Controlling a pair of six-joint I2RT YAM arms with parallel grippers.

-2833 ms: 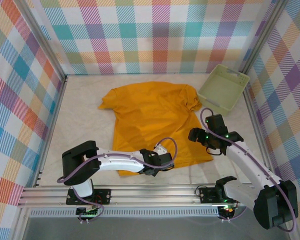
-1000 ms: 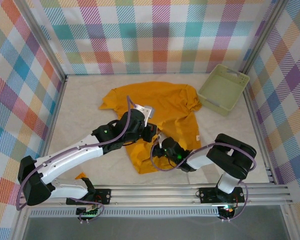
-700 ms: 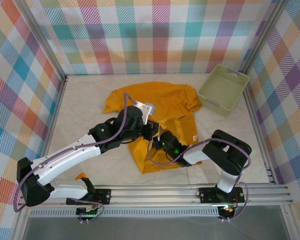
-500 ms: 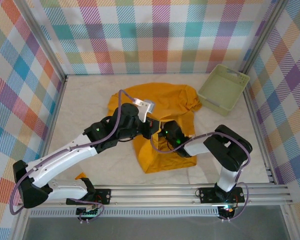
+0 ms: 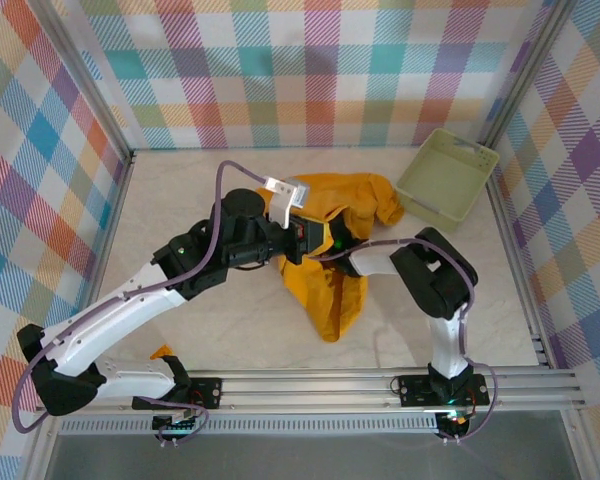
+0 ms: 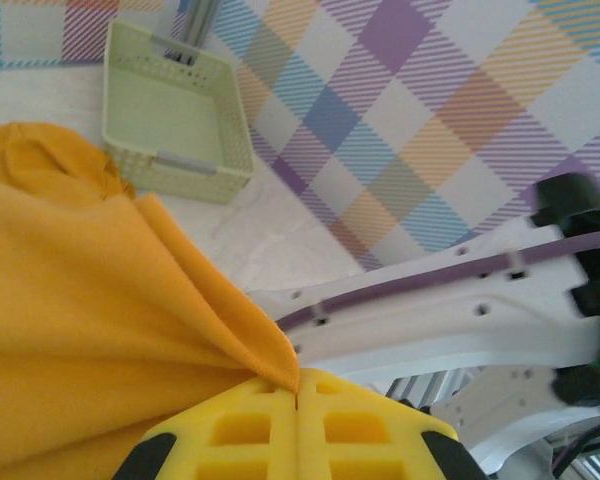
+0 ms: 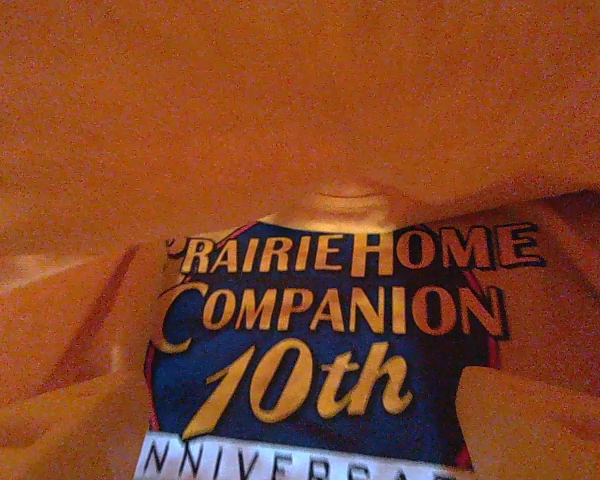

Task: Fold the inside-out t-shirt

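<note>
pinching a soft peaked fold of the inside-out t-shirt [image 6: 80, 300] is left pincer [image 6: 297, 400], yellow pads [image 6: 240, 430] together; right pincer unclear.

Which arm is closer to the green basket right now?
Right. The right arm has its elbow just below the basket in the top view. The left arm is well left of it, left gripper pinching the t-shirt.

Bunched folds of the t-shirt [image 5: 330, 290] bury the right claw, the bottom line of its print [image 7: 320, 340] runs off the wrist picture's edge, and the yellow pads of the left claw [image 6: 297, 392] are cropped below.
</note>
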